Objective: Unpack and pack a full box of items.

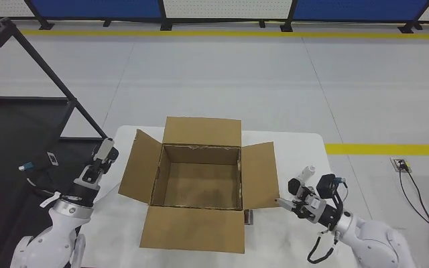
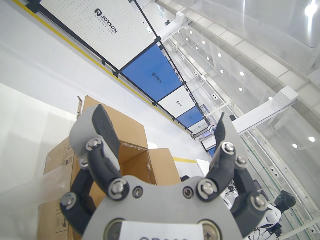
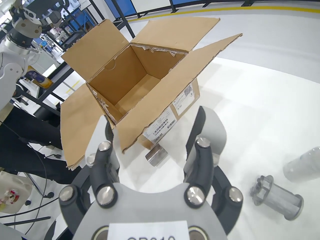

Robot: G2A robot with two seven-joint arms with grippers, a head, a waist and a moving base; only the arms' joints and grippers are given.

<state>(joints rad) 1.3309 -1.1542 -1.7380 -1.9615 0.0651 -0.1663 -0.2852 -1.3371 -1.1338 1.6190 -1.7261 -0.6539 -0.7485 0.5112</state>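
Cardboard box [image 1: 201, 181] sat open on desk [image 1: 301, 144], 4 flaps out; small metal cylinder [image 3: 156, 156] just beside it. Left tool [image 2: 160, 113], right tool [image 3: 155, 118]: both apart.

We see box [image 1: 201, 155] mouth open upward w/ 4 flaps [image 1: 259, 175] splayed outward round it. Cylinder [image 3: 155, 155] sits on tabletop [image 3: 250, 88] just beside box's labelled wall. Filter [image 3: 277, 199] & bottle [image 3: 303, 164] lie nearby, apart from box.
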